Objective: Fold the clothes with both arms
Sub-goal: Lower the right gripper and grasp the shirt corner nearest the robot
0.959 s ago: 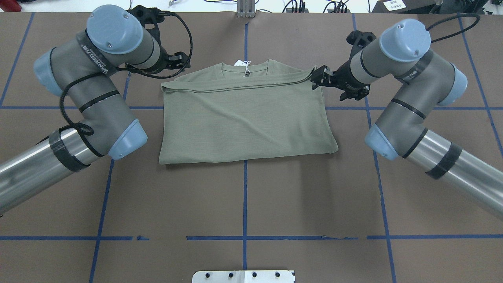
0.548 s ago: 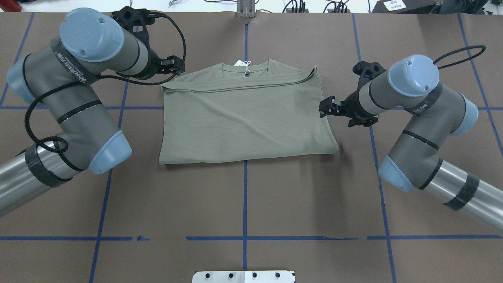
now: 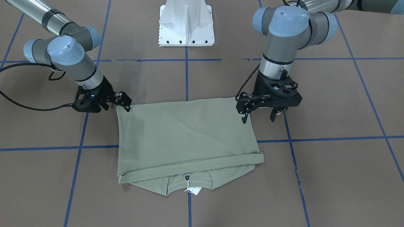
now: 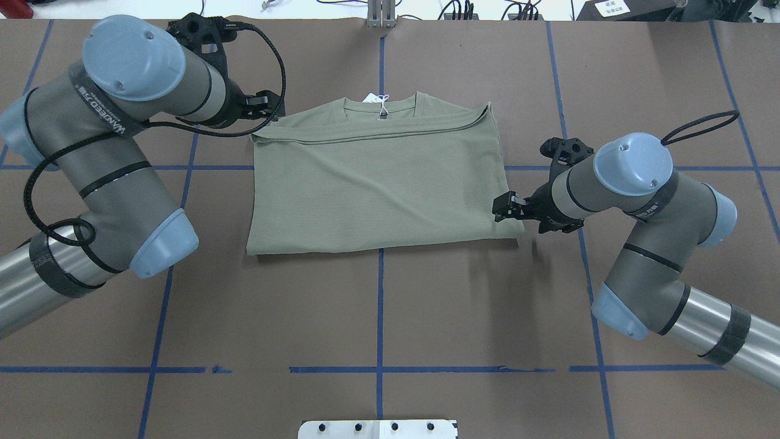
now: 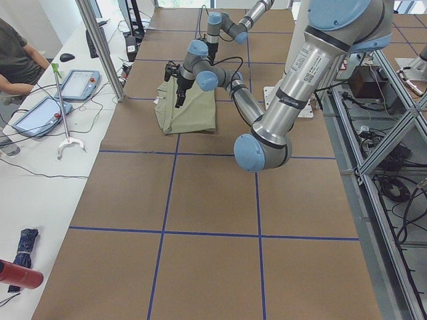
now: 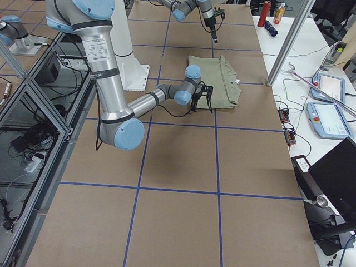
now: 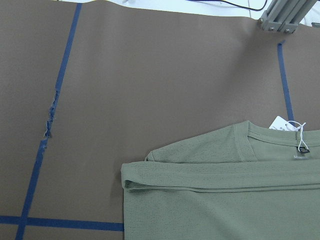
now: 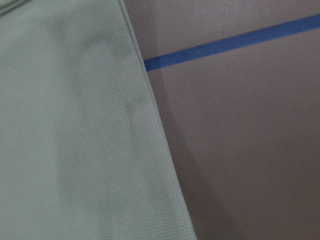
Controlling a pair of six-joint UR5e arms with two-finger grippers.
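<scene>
The sage-green shirt (image 4: 378, 183) lies flat on the brown table, folded into a rectangle with its hem doubled up to the collar. Its white hang tag (image 4: 373, 97) shows at the neck, as in the front view (image 3: 194, 190). My left gripper (image 4: 271, 107) is open and empty, raised beside the shirt's far left corner; the front view (image 3: 258, 118) shows its fingers apart. My right gripper (image 4: 503, 208) is low at the shirt's near right corner (image 3: 125, 102), open and holding nothing. The right wrist view shows only the shirt's edge (image 8: 75, 125) and bare table.
Blue tape lines (image 4: 379, 305) cross the table. The white base pedestal (image 3: 186, 25) stands on the robot's side. A metal post (image 5: 100, 47) and a desk with tablets (image 5: 40, 113) and cables lie past the far edge. A person sits there.
My right gripper has left the hem's far right corner and moved along the shirt's right edge to the near right corner. My left arm has risen slightly. The shirt has not moved.
</scene>
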